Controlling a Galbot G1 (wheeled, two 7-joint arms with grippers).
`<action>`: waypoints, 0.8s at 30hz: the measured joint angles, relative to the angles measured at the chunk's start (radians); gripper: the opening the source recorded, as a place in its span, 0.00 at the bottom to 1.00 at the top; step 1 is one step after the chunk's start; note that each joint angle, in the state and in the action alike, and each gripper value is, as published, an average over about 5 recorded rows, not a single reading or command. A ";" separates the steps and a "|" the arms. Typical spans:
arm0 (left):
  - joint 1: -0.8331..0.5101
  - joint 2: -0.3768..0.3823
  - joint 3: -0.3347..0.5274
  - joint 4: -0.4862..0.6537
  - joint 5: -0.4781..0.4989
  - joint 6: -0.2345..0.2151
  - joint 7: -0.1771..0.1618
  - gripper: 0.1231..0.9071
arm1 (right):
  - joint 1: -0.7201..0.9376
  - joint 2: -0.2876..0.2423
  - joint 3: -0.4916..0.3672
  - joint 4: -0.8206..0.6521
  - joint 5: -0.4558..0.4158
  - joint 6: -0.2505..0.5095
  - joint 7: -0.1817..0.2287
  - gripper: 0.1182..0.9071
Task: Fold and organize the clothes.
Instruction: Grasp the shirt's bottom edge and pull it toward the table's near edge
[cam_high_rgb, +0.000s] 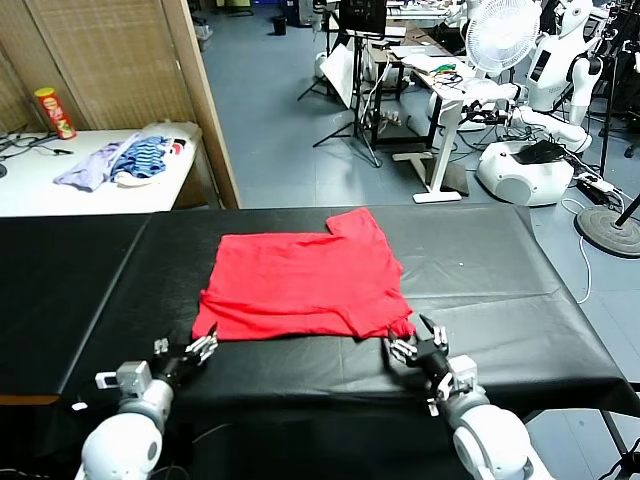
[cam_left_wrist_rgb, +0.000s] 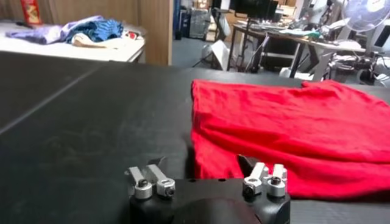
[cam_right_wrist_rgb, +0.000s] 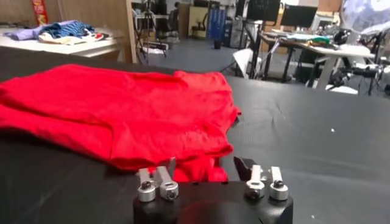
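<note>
- From the head view we see the red T-shirt (cam_high_rgb: 305, 285) lying partly folded in the middle of the black tabletop (cam_high_rgb: 500, 290), one sleeve poking out at its far edge. The left end effector (cam_high_rgb: 197, 350) sits just off the shirt's near left corner and the right end effector (cam_high_rgb: 412, 346) at its near right corner. Only this view takes in both arms at once, and shows a second white tabletop (cam_high_rgb: 40, 185) at far left carrying a heap of lilac and striped garments (cam_high_rgb: 125, 162) and a red can (cam_high_rgb: 54, 112).
- In the left wrist view we see the left end effector (cam_left_wrist_rgb: 207, 179) with its fingers spread apart and the shirt's edge between them; one fingertip (cam_left_wrist_rgb: 247, 163) lies against the shirt's (cam_left_wrist_rgb: 292, 137) near hem, the other rests on bare black cloth. The layered fold along the hem shows here, which the head view flattens.
- In the right wrist view we see the right end effector (cam_right_wrist_rgb: 207, 173) at the shirt's (cam_right_wrist_rgb: 122, 115) corner, a wad of red fabric bunched in the gap between its fingers. We cannot tell whether it actually pinches the fabric.
</note>
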 joint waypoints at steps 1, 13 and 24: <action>0.001 -0.001 0.000 0.001 -0.002 0.001 0.001 0.44 | -0.004 -0.001 0.001 0.003 0.000 0.000 0.002 0.05; 0.077 0.002 -0.010 -0.075 0.073 0.000 -0.027 0.00 | -0.094 -0.041 0.051 0.115 0.065 -0.087 0.021 0.02; 0.266 0.008 -0.031 -0.231 0.088 0.009 -0.064 0.01 | -0.232 -0.034 0.095 0.219 0.056 -0.132 0.038 0.31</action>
